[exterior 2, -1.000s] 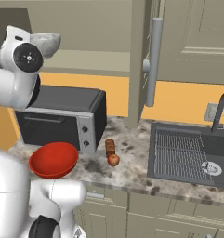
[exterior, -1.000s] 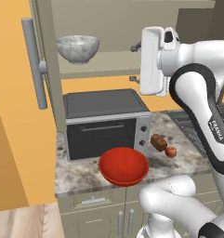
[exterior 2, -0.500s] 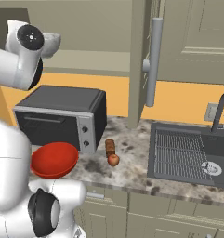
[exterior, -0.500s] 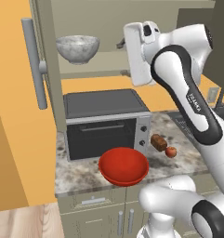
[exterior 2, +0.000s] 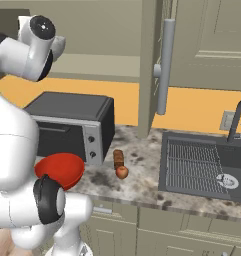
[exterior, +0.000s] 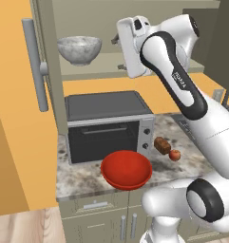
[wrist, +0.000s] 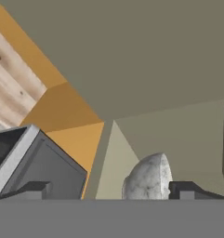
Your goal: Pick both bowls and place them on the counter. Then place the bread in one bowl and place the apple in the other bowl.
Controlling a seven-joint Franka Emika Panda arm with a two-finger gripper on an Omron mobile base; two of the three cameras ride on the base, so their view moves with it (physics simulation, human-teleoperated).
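The grey-white marbled bowl (exterior: 79, 50) stands upright on the open cabinet shelf, to the left of my gripper (exterior: 119, 53). My gripper is open and points at the bowl from the right, a short gap away. In the hand view the marbled bowl (wrist: 148, 179) shows ahead between the spread fingertips (wrist: 32, 188) of my gripper (wrist: 112, 190), nearer the right one. The glossy red bowl (exterior: 126, 169) (exterior 2: 62, 170) sits on the speckled counter (exterior: 82, 178) (exterior 2: 142, 175) in front of the oven. To its right lie the brown bread (exterior: 162, 145) (exterior 2: 118, 158) and the red apple (exterior: 175, 154) (exterior 2: 122, 172), side by side.
A black toaster oven (exterior: 106, 126) (exterior 2: 72, 125) stands under the shelf, behind the red bowl. The open cabinet door with its long grey handle (exterior: 35, 64) hangs left of the shelf. A dark sink (exterior 2: 202, 167) with a faucet (exterior 2: 237, 120) lies at the counter's right.
The arm has swung left and slightly up, bringing the open gripper closer to the marbled bowl on the shelf. The red bowl, bread and apple have not moved.
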